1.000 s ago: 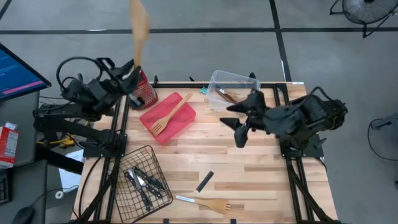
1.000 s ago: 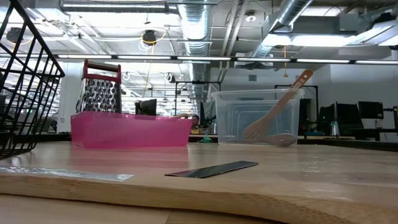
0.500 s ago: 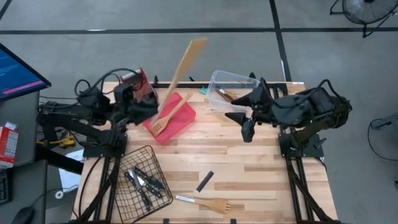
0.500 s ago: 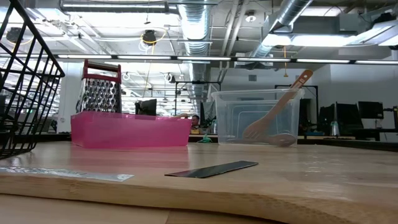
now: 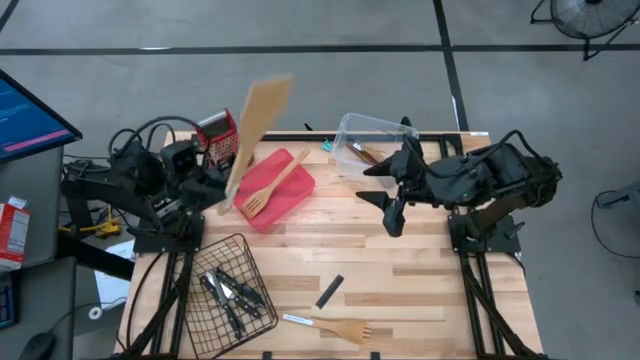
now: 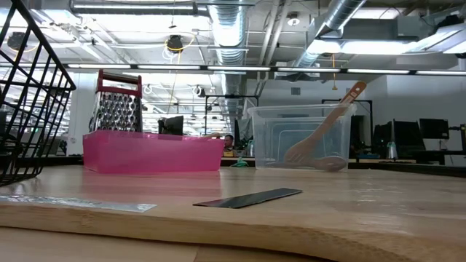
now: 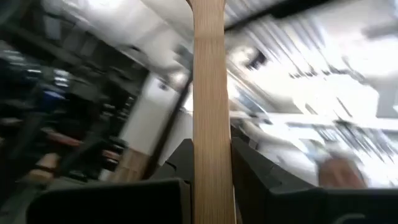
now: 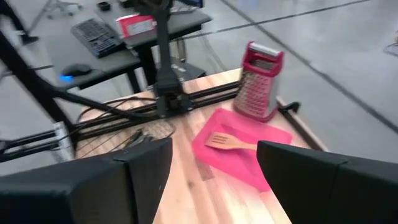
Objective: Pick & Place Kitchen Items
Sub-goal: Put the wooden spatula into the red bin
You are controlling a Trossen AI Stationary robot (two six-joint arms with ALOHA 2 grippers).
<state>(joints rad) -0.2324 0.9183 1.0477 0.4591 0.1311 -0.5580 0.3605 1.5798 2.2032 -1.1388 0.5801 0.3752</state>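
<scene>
My left gripper [image 5: 218, 196] is at the table's left edge, beside the red tray [image 5: 292, 196], shut on a light wooden spatula [image 5: 262, 108] whose broad blade stands high over the table's far left. A slotted wooden turner [image 5: 272, 184] lies in the tray. My right gripper [image 5: 386, 194] hovers open over the table's right half, near a clear bin [image 5: 376, 130] holding a wooden utensil [image 6: 324, 131]. Knives [image 5: 232, 292] lie in the wire basket [image 5: 200, 318]. A wooden fork-spatula [image 5: 345, 329] lies near the front edge. My left gripper pinches the spatula's handle [image 7: 210, 163] near its free end between its two fingers [image 7: 178, 163], which lie across it. The spatula is lifted clear and rises slanting up from the gripper, blade [image 5: 264, 104] uppermost.
A red-topped box grater [image 5: 220, 138] stands at the far left behind the tray. A dark flat strip [image 5: 330, 291] lies on the wood at middle front. Bare wood lies between tray, basket and right arm. A monitor [image 5: 30, 115] and floor surround the table.
My left gripper has moved toward the table's near edge, uncovering the grater, and has rolled about its own axis. The spatula went with it: its blade swung from over the far edge toward the right, then back over the tray's far corner, now showing its broad face.
</scene>
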